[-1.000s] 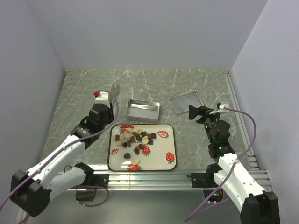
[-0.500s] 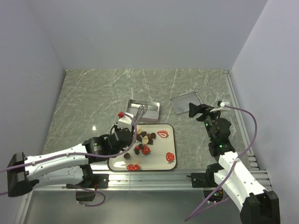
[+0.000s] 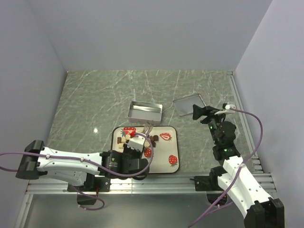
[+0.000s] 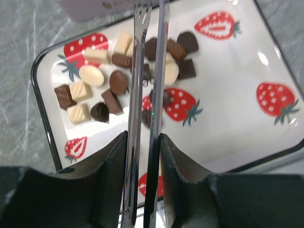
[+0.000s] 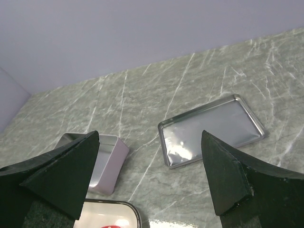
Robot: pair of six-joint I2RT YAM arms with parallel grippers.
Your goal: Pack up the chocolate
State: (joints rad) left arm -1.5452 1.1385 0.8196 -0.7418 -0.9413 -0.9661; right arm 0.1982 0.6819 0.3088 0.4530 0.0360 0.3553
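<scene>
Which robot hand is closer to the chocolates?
Left. The left gripper, squeezing metal tongs, is right over the chocolates on the strawberry tray. The right gripper is open, off to the side by the flat silver tray.
</scene>
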